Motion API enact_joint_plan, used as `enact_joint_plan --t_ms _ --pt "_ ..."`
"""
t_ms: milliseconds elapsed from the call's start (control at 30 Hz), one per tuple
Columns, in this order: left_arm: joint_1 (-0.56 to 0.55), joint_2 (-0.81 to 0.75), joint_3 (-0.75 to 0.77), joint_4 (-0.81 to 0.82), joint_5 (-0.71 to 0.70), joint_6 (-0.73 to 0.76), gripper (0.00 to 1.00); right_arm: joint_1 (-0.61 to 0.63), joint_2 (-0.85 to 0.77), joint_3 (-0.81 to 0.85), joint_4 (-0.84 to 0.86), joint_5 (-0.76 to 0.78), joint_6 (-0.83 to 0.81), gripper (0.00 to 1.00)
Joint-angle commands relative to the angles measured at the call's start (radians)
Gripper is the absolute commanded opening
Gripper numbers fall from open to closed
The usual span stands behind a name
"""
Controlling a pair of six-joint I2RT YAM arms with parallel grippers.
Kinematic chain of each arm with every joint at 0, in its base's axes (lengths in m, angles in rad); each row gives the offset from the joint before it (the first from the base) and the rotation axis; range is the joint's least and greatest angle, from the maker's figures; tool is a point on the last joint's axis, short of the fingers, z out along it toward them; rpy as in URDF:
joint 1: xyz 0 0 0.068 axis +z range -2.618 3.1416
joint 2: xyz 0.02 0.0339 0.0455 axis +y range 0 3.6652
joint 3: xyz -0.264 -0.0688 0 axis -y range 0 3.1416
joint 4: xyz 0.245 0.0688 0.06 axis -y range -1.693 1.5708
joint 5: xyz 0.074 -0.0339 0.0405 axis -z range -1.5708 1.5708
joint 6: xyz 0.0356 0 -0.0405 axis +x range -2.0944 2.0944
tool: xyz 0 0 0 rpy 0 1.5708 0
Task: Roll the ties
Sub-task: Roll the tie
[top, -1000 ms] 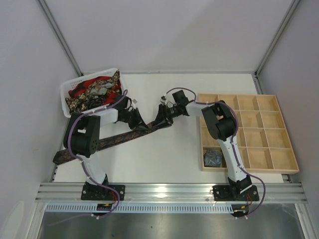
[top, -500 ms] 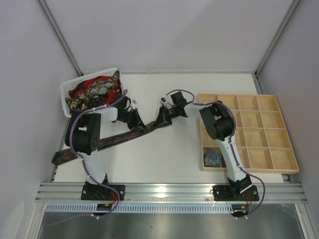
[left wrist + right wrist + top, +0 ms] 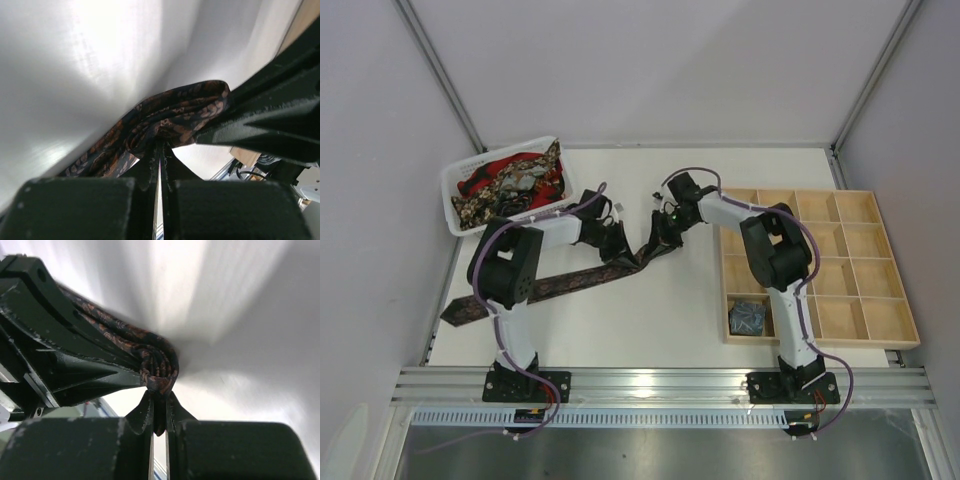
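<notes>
Hidden: from above, the arms cover the spot where both hands meet the dark tie (image 3: 560, 283). The background in both wrist views is a pale blur.
Worktop (image 3: 650, 300): white, smooth and matte. The dark tie lies slantwise across its left half, with the pointed end at the left edge.
Tray (image 3: 833, 256): light wood, split into square compartments. A grey-blue rolled tie (image 3: 747, 317) sits in the near-left one.
Basket (image 3: 455, 190): white plastic, at the far left, heaped with loose ties (image 3: 510, 180) in red and gold-black.
Left hand (image 3: 160, 155): fingers narrowed to a slit, pinching a folded bunch of the dark tie (image 3: 175, 112).
Right hand (image 3: 159, 407): fingers nearly together, gripping the looped fold of the dark tie (image 3: 155, 362).
Dark tie fabric: brown-maroon weave with a small orange pattern, doubled into soft layers at the raised end.
</notes>
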Motion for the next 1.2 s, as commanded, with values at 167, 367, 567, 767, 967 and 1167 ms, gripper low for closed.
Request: enact_joint_plan --t_ms 167,367,567,767,967,1167 --pt "-0.123 0.107 0.129 0.054 0.02 -0.103 0.02 -0.021 -0.169 -0.031 -0.263 0.298 -0.16 0.0" --pt "-0.157 0.137 0.177 0.061 0.015 -0.136 0.02 -0.004 -0.24 -0.048 -0.318 0.423 -0.185 0.0" --pt "-0.157 0.101 0.126 0.034 -0.026 -0.11 0.03 0.066 -0.229 -0.011 -0.367 0.57 -0.177 0.0" --pt "-0.155 0.07 0.072 0.047 -0.051 -0.119 0.04 0.136 -0.226 0.003 -0.37 0.682 -0.122 0.0" --pt "-0.152 0.025 0.054 0.038 -0.085 -0.116 0.05 0.163 -0.251 0.014 -0.359 0.699 -0.076 0.0" --pt "-0.152 -0.018 0.035 0.04 -0.086 -0.113 0.07 0.183 -0.26 0.035 -0.347 0.687 -0.018 0.0"
